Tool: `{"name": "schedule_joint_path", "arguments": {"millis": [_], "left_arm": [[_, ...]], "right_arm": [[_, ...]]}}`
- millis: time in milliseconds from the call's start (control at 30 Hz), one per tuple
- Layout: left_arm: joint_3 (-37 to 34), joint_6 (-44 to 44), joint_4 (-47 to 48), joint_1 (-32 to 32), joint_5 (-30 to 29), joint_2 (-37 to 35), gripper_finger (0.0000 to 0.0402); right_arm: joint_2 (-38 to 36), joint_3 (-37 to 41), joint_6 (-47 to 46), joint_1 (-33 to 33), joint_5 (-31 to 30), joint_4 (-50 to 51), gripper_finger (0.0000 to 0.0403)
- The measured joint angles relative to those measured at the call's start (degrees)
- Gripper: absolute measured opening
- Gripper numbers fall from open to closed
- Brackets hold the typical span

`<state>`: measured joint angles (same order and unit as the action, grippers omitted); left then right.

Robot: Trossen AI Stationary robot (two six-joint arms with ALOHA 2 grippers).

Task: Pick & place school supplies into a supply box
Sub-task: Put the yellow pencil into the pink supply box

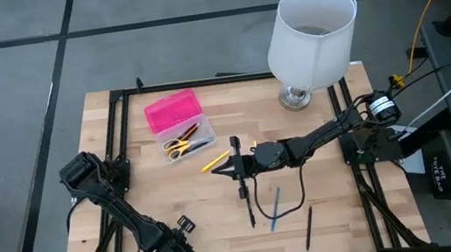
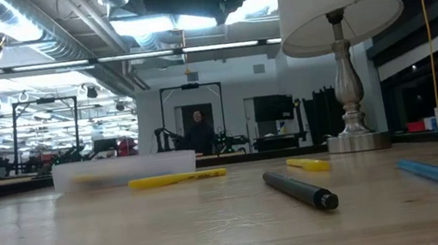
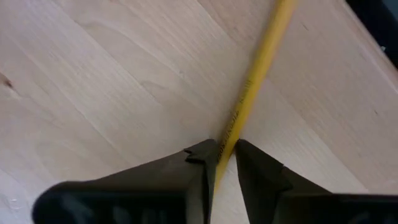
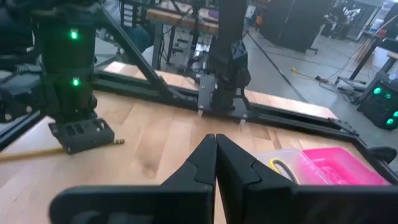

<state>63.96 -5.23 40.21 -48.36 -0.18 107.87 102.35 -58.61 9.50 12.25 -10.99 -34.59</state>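
The scissors (image 1: pixel 182 143) and some pens lie in the supply box (image 1: pixel 172 112), the left jaws (image 3: pixel 225 155) pinch a yellow pencil (image 3: pixel 255 74) between them, pens (image 1: pixel 249 206) remain out, and the right jaws (image 4: pixel 216 140) are pressed together, empty.

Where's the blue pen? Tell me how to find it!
Start at the big white lamp on the wooden table. Go straight to the opposite edge, where three pens lie. The blue pen sits between two black pens, the only blue one.
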Motion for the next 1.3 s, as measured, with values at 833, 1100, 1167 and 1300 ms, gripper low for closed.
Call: {"name": "schedule_joint_path", "arguments": {"millis": [833,1100,1167,1300], "left_arm": [[-0.38,-5.01,5.81,-0.07,-2.24,-8.29,0.0006],[-0.31,-4.03,5.94,0.54,-5.71,-15.46,0.0006],[-0.26,-4.02,6.43,1.05,-6.89,-17.64,0.0005],[-0.24,-1.61,6.68,2.06,-10.57,-22.0,0.0006]], "right_arm": [[0.0,0.0,-0.22,0.02,-0.03,-2.68,0.0011],[0.0,-0.31,-0.22,0.23,0.36,-3.35,0.0011],[0.0,-0.92,-0.12,0.76,0.36,-3.33,0.0011],[-0.72,-1.62,1.77,2.26,0.55,-3.18,0.0011]]}}
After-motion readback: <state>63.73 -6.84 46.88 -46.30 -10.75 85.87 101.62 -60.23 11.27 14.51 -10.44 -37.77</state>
